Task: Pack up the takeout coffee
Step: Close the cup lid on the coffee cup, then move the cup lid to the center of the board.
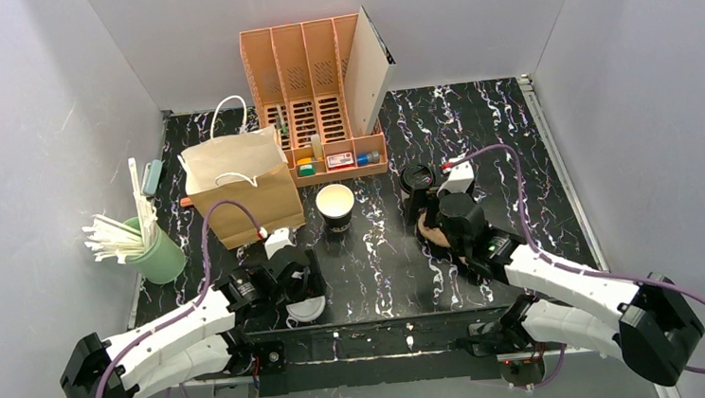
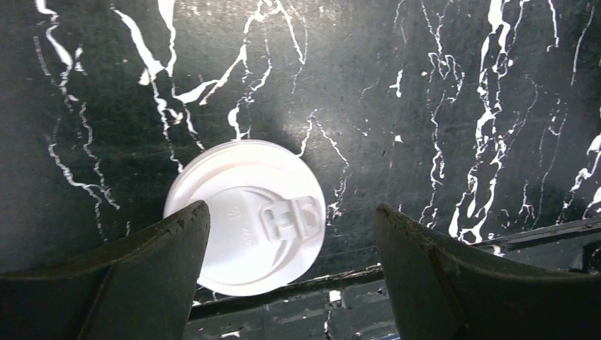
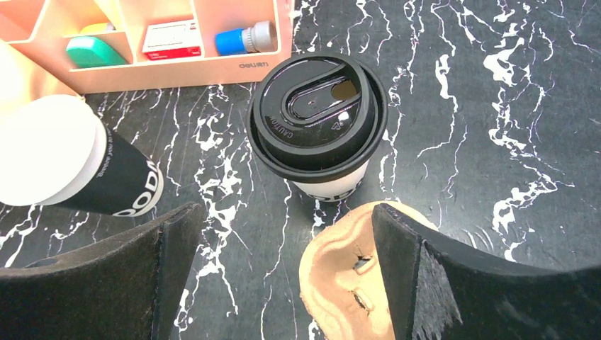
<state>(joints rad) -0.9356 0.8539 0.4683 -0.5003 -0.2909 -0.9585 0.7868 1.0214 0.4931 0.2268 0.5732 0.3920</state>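
The black, white-veined surface (image 1: pixel 516 148) carries an upright brown paper bag (image 1: pixel 244 193), matte and creased, with white cord handles. Right of the bag, beyond an open black cup (image 1: pixel 335 207), stands the takeout coffee (image 3: pixel 319 138), which has a tapered white paper wall and a glossy black round lid (image 3: pixel 312 106). The right pincer (image 3: pixel 287 212) hangs just short of it, jaws wide apart and empty. This looks like the approach to grasp. Next it should straddle the wall below the lid's rim, squeeze gently, and carry the cup to the bag's mouth. On the bag's near side, the left pincer (image 2: pixel 290 212), also apart, hovers over a flat white plastic lid (image 2: pixel 234 184).
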